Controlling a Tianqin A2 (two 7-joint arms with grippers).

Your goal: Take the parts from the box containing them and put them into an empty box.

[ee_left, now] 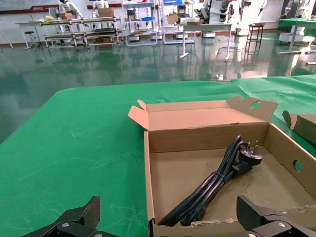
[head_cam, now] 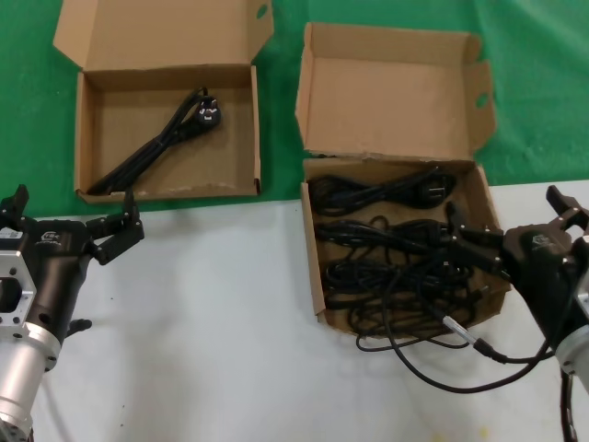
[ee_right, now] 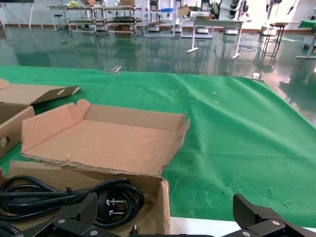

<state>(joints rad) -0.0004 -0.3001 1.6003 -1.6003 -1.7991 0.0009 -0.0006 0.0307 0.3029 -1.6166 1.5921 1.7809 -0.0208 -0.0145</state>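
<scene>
The wide, shallow cardboard box (head_cam: 78, 138) stands at the back left and holds one black power cord (head_cam: 166, 138); box (ee_left: 197, 136) and cord (ee_left: 217, 182) also show in the left wrist view. The squarer box (head_cam: 386, 92) at the right holds several black power cords (head_cam: 386, 249); one cord (head_cam: 433, 354) trails out over its front wall onto the table. My left gripper (head_cam: 74, 210) (ee_left: 168, 219) is open and empty, just in front of the wide box's front left corner. My right gripper (head_cam: 506, 212) (ee_right: 165, 217) is open and empty, straddling the square box's right wall (ee_right: 163, 207) above the cords (ee_right: 74, 192).
Both boxes stand with lids open where the green cloth (head_cam: 534, 83) meets the white table top (head_cam: 212, 313). The oval-holed lid (head_cam: 166, 32) of the wide box lies back flat. Racks and tables stand far behind in the hall.
</scene>
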